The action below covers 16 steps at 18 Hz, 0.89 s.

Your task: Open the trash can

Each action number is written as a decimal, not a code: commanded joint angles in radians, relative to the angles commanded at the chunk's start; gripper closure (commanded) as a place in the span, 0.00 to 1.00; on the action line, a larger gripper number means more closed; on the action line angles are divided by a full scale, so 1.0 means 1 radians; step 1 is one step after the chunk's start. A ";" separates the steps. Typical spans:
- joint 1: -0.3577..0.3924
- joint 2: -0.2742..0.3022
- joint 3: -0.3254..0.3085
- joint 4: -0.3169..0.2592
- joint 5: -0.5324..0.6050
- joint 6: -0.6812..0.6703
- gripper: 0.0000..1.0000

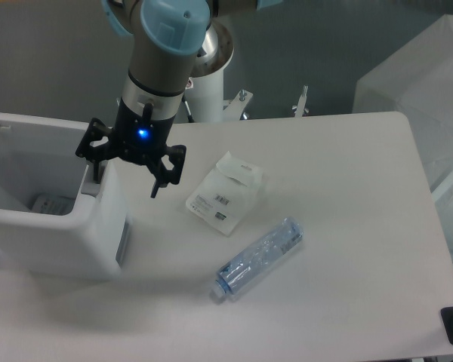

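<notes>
The trash can (pixel 75 241) is a large white boxy bin at the left of the table. Its lid stands swung up at the far left edge, and the inside is exposed with something pale lying at the bottom. The grey push tab (pixel 92 175) sits on the bin's right rim. My gripper (pixel 127 179) hangs over that rim, open, with a blue light on its body. One finger (pixel 99 170) is down on the tab and the other finger (pixel 158 182) hangs outside the bin. Nothing is held.
A white plastic packet (pixel 225 192) lies on the table just right of the gripper. A clear plastic bottle (pixel 259 257) lies on its side nearer the front. The arm's white base post (pixel 208 96) stands behind. A covered bulky shape (pixel 419 83) is at the right.
</notes>
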 joint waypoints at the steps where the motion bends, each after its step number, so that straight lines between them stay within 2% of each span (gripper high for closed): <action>1: 0.000 0.000 0.002 0.002 0.000 0.002 0.00; 6: 0.002 0.002 0.015 0.029 0.005 0.012 0.00; 9: 0.018 0.000 0.012 0.127 0.006 0.034 0.00; 13: 0.112 0.003 -0.001 0.138 0.008 0.103 0.00; 16: 0.189 0.006 -0.052 0.143 0.084 0.175 0.00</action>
